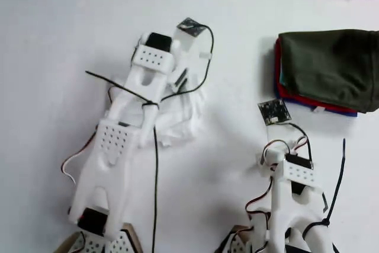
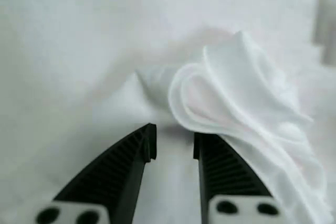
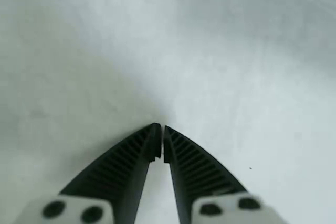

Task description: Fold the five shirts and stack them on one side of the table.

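Upper right of the high view: stack of folded shirts on the white table, dark green on top, with red, blue and a bit of teal edges showing under it. Stack sits near the right edge of the frame, close to the right arm.

Centre-left of the high view: white shirt, crumpled, not folded flat, partly under the left arm, which runs from the lower left up over it.

Left gripper: black fingers apart with a narrow gap, nothing clamped. Tips are down at the cloth. In the left wrist view a rolled, layered fold of the white shirt lies just beside one fingertip, touching or nearly so, can't tell which.

Right arm is at the lower right of the high view, below the stack. Right gripper: fingers together, only a hairline slit, holding nothing, over bare table.
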